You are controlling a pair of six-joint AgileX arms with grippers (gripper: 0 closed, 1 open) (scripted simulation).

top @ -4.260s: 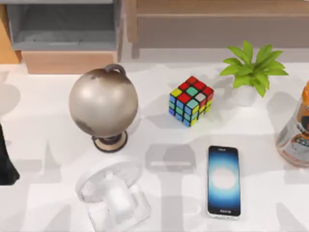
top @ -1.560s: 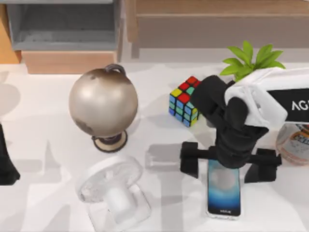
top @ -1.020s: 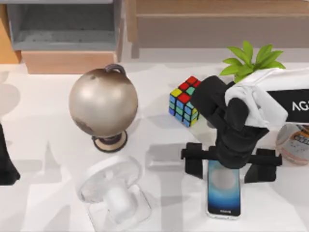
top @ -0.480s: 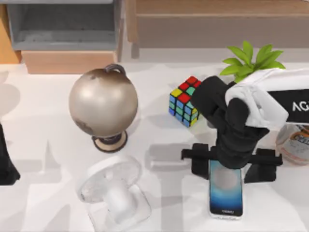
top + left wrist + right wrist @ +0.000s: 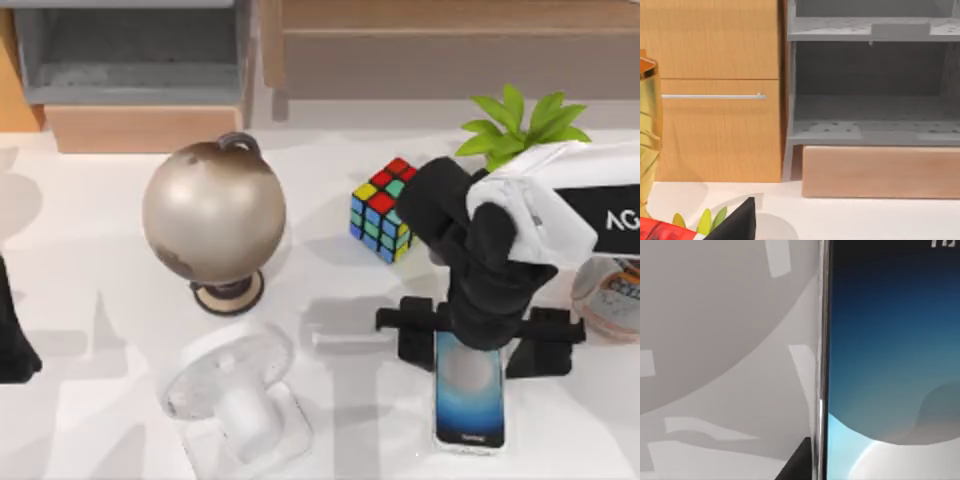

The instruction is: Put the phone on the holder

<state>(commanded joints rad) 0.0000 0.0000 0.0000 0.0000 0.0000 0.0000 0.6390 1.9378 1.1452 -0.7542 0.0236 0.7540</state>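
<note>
The phone point(image 5: 469, 392) lies flat on the white table at the front right, its blue screen facing up. My right gripper point(image 5: 480, 342) stands over the phone's far end, one black finger against each long side, shut on it. In the right wrist view the phone point(image 5: 890, 360) is seen close up, with a black fingertip point(image 5: 799, 462) touching its edge. The holder point(image 5: 235, 395), a translucent white disc on a clear base, stands at the front left, well apart from the phone. My left gripper point(image 5: 10, 335) is parked at the table's left edge.
A metallic grey globe point(image 5: 213, 212) stands just behind the holder. A colourful cube point(image 5: 395, 208) sits behind the phone, a green potted plant point(image 5: 525, 130) at the back right and an orange-labelled bottle point(image 5: 610, 285) at the right edge. Grey shelves point(image 5: 870, 85) and a wooden cabinet point(image 5: 715, 90) line the back.
My right arm came in over the phone. In the last second its fingers closed inward onto the phone's sides, and the phone slid slightly to the right.
</note>
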